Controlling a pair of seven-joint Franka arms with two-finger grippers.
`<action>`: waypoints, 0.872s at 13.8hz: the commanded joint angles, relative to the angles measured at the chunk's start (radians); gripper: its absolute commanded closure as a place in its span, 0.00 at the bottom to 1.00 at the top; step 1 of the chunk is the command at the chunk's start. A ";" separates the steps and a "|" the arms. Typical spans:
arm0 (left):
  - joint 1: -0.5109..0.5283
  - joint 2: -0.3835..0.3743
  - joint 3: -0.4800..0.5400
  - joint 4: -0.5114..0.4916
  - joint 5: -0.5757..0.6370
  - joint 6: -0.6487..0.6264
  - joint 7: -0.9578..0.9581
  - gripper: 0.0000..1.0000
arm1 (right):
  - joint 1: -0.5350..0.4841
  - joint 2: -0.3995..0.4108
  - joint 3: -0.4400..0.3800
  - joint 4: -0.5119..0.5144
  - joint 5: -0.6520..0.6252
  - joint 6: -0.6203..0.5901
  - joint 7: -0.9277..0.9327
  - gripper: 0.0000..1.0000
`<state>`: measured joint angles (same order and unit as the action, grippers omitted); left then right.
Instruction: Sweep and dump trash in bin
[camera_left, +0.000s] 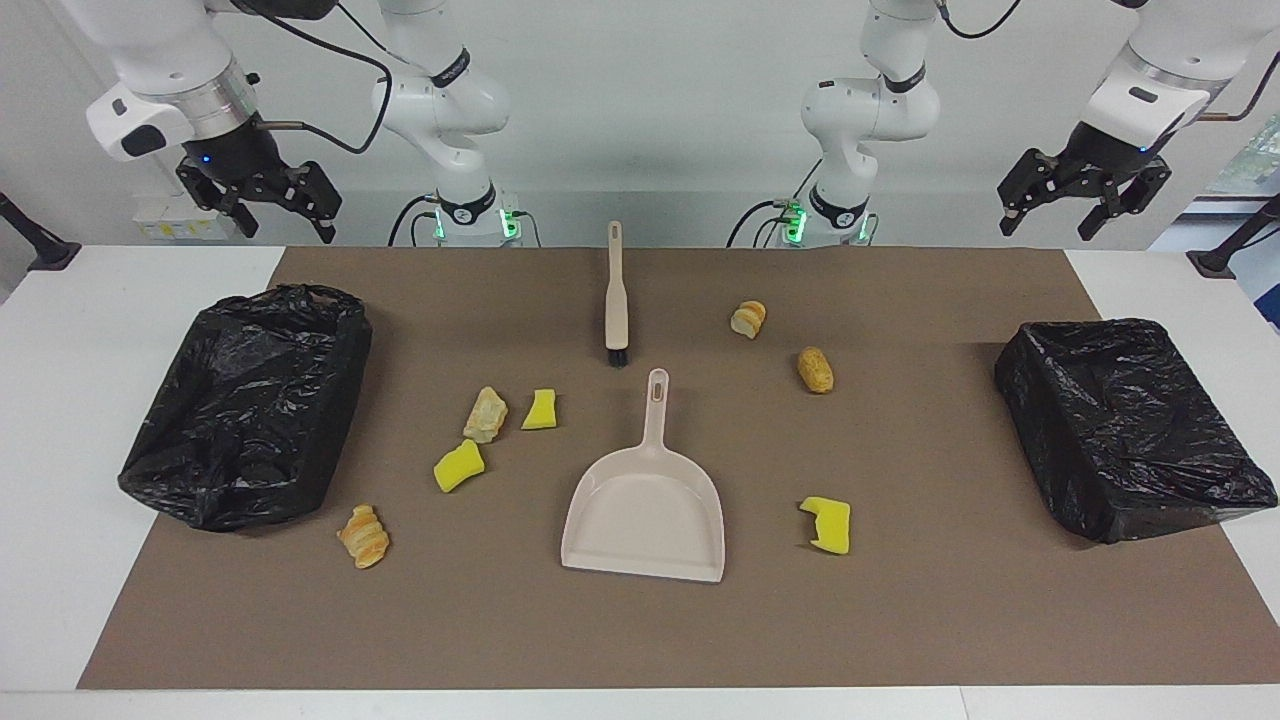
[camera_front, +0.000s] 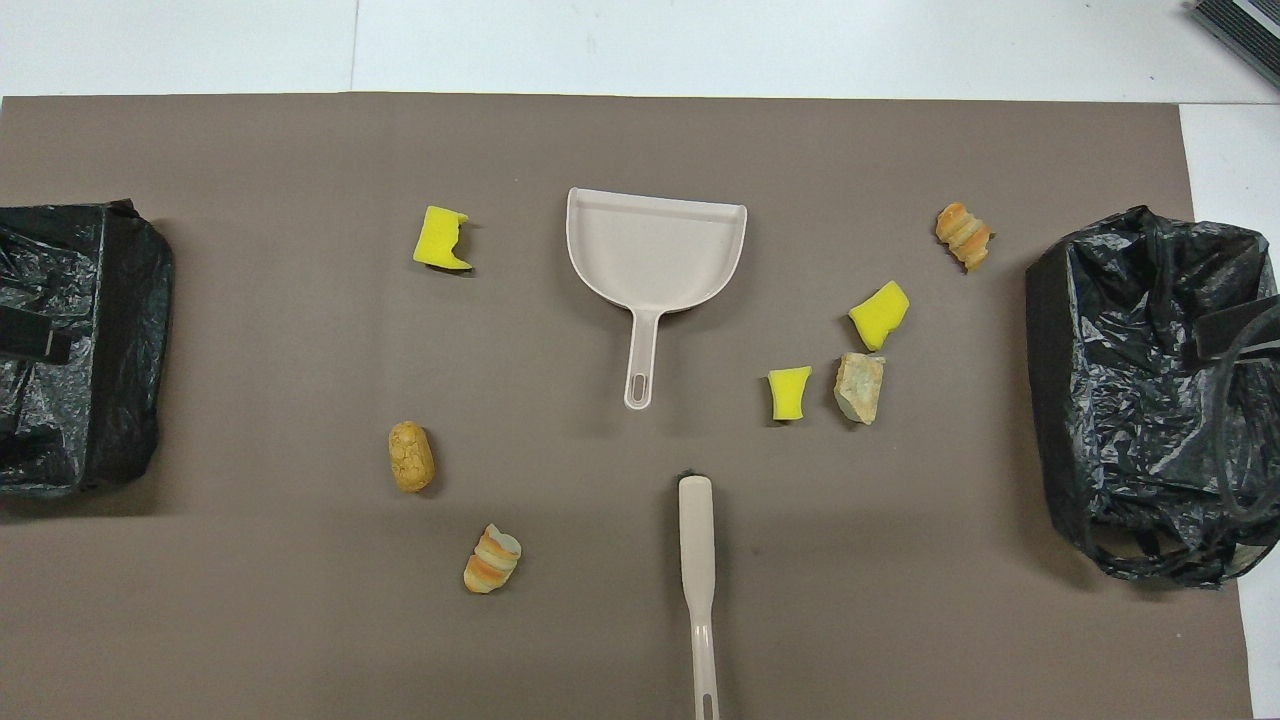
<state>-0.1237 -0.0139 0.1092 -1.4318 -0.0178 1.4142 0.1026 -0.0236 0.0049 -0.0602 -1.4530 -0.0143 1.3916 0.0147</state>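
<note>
Covering most of the white bench (camera_left: 60, 450), a brown mat (camera_left: 900, 620) is laid flat, with bare white strips left at both ends and along the edge farthest from the robots. A pale wall is seen at the robots' end of the room.

Seven bits of trash are scattered on the mat. Toward the right arm's end, a sponge chunk (camera_left: 540, 409), a pale bread piece (camera_left: 486, 415) and a second sponge chunk (camera_left: 459, 466) are grouped close together, and a croissant (camera_left: 364, 536) lies farther from the robots, near a bin (camera_left: 250, 410) lined with a black bag. Toward the left arm's end, a bread slice (camera_left: 748, 318), a potato and a third sponge chunk (camera_left: 828, 524) are spread well apart. A second bag-lined bin (camera_left: 1125, 425) is set at that end.

At the middle, a dustpan (camera_left: 645, 510) lies flat, its handle pointed at the robots. A brush (camera_left: 615, 300) is placed nearer to the robots, bristles toward the dustpan.

The right gripper (camera_left: 285, 215) is held high over the bench edge near its bin, fingers spread wide and empty. The left gripper (camera_left: 1055, 215) is raised likewise over its own end, wide and empty.
</note>
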 joint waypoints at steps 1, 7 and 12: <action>0.012 0.012 -0.008 0.039 -0.010 -0.008 0.002 0.00 | -0.007 -0.023 0.003 -0.024 0.004 0.006 -0.025 0.00; 0.012 0.000 -0.016 0.028 -0.005 -0.003 0.005 0.00 | -0.004 -0.068 0.011 -0.110 0.033 0.067 -0.027 0.00; -0.008 -0.021 -0.029 -0.008 -0.010 0.003 -0.004 0.00 | 0.074 -0.057 0.019 -0.182 0.073 0.223 0.060 0.00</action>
<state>-0.1250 -0.0152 0.0890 -1.4191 -0.0179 1.4150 0.1031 0.0096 -0.0323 -0.0458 -1.5726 0.0442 1.5377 0.0217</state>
